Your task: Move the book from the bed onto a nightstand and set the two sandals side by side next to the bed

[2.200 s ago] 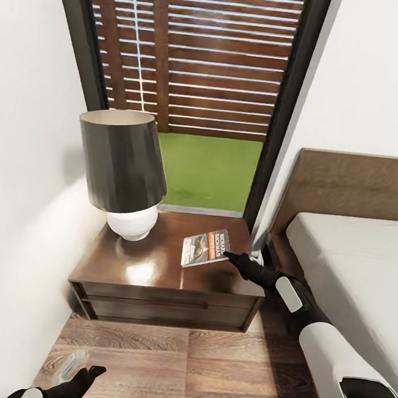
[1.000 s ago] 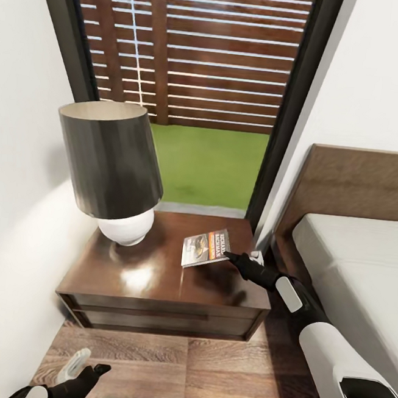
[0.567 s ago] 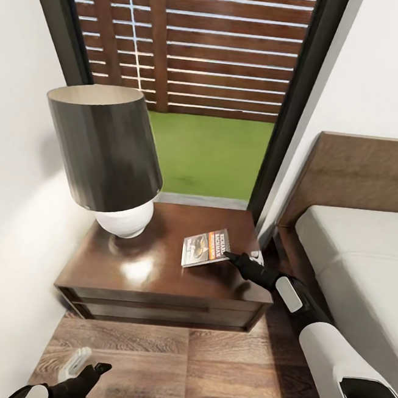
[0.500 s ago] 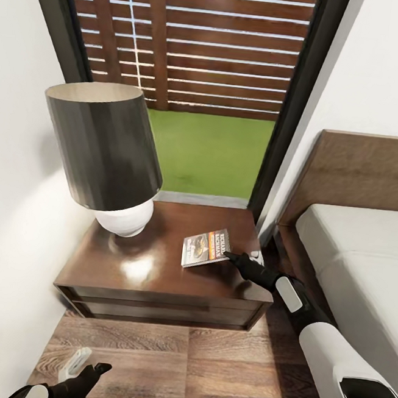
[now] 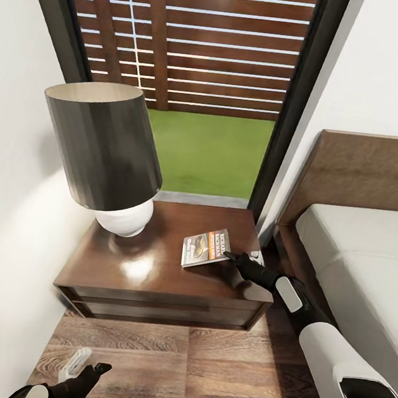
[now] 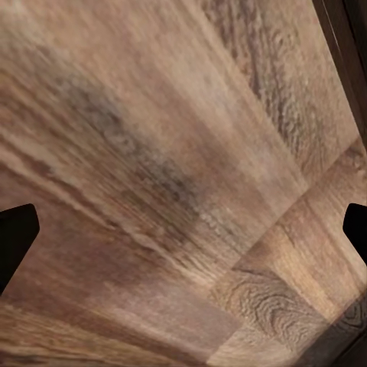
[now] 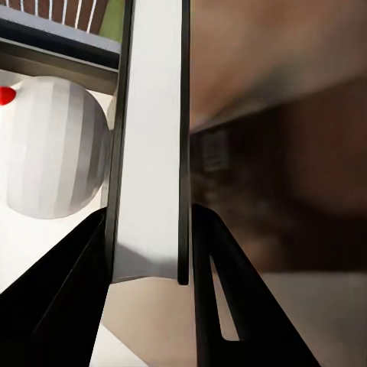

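The book [image 5: 206,247], dark with an orange picture, is low over the right part of the nightstand [image 5: 142,273]. My right gripper [image 5: 230,255] is shut on its right edge. Whether the book rests on the glossy top, I cannot tell. In the right wrist view the book [image 7: 149,153] runs edge-on between the dark fingers [image 7: 222,290]. My left gripper [image 5: 86,368] hangs open low over the wood floor, in front of the nightstand's left part, with its fingertips [image 6: 15,237] far apart. The bed [image 5: 365,253] lies at the right. The sandals are out of view.
A lamp [image 5: 103,152] with a dark shade and a white round base stands on the nightstand's left part. Behind it is the tall dark-framed window [image 5: 206,71]. A white wall closes the left side. Wood floor [image 5: 206,359] stretches in front of the nightstand.
The head view has drawn closer to the nightstand and shifted slightly. My right gripper keeps its hold on the book in the same place. In the last half second nothing visibly moved.
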### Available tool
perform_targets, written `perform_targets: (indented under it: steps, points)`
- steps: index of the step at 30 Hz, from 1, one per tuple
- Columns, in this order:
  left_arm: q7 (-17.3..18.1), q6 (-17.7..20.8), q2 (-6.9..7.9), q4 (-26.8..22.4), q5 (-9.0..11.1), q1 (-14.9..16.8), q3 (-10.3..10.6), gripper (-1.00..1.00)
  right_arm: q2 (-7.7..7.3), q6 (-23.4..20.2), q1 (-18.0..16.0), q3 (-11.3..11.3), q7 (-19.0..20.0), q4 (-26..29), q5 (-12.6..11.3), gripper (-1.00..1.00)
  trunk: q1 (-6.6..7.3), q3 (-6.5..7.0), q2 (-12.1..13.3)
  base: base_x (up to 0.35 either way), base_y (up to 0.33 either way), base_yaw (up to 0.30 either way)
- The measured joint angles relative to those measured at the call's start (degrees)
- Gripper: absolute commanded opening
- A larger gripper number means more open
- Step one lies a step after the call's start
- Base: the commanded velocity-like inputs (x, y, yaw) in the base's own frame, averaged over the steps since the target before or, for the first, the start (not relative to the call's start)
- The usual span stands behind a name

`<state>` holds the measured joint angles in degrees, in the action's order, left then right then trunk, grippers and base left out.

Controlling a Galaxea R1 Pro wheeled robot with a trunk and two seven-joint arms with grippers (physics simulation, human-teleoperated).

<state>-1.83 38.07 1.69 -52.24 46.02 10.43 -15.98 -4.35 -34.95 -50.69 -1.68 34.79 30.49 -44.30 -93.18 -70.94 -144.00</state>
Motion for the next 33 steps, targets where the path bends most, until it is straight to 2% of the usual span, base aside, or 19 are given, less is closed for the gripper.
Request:
perform_targets:
  steps: [11, 12, 27, 33]
  points:
    - [0.00, 0.00, 0.00, 0.00, 0.21, 0.00, -0.02, 1.00, 0.00, 0.00, 0.00, 0.02, 0.00, 0.00, 0.02, -1.00, 0.00, 0.00, 0.00, 0.000, 0.000, 0.000]
    - [0.00, 0.00, 0.00, 0.00, 0.24, 0.00, -0.03, 1.00, 0.00, 0.00, 0.00, 0.02, 0.00, 0.00, 0.03, 1.00, 0.00, 0.00, 0.00, 0.000, 0.000, 0.000]
    - [-0.37, -0.80, 0.00, 2.62, -0.35, -0.18, -0.08, 1.00, 0.00, -0.02, 0.00, 0.00, -0.02, 0.09, 0.02, 1.00, 0.00, 0.00, 0.00, -0.003, 0.000, 0.000]
    - [-0.36, -0.93, 0.00, 3.50, -0.39, -0.25, -0.08, 1.00, 0.00, -0.02, 0.00, 0.01, -0.02, 0.09, 0.01, 1.00, -0.03, 0.00, 0.00, -0.231, 0.000, 0.000]
